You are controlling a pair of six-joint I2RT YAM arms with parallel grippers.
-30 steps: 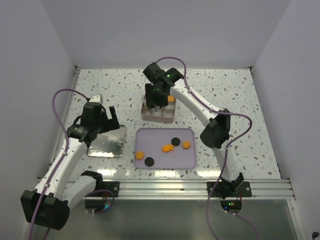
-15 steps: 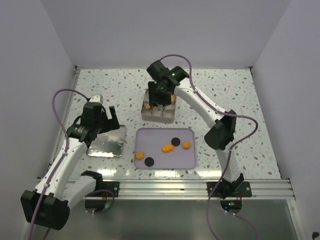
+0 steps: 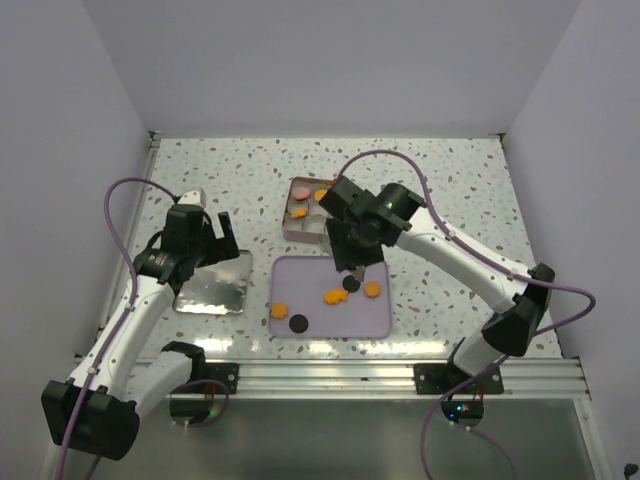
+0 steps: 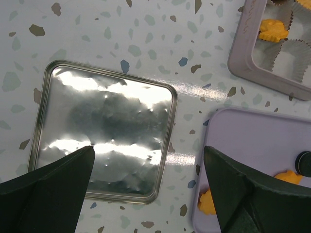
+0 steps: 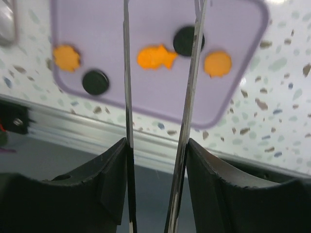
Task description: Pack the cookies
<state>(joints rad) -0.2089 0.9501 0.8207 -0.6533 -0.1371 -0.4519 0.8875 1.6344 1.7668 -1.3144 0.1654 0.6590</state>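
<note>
Several cookies lie on the lavender tray (image 3: 380, 318): an orange one (image 3: 279, 310), a black one (image 3: 298, 323), an orange fish shape (image 3: 335, 296), a black one (image 3: 351, 284) and an orange round (image 3: 372, 290). The tin (image 3: 305, 232) at the back holds a pink cookie (image 3: 300, 197) and three orange ones (image 3: 322, 195). My right gripper (image 3: 350, 264) hangs over the tray's far middle, open, with nothing between its thin metal fingers (image 5: 127, 73). In its wrist view the fish cookie (image 5: 156, 57) shows in the gap. My left gripper (image 3: 205, 238) is open above the metal lid (image 4: 102, 131).
The square metal lid (image 3: 213, 284) lies left of the tray. In the left wrist view the tin's corner (image 4: 243, 68) sits top right and the tray's edge (image 4: 243, 145) lower right. An aluminium rail (image 3: 330, 376) runs along the near table edge.
My right arm has swung back from over the tin toward the near side and now hangs over the tray. The tin's cookies are uncovered. The left arm has not moved.
</note>
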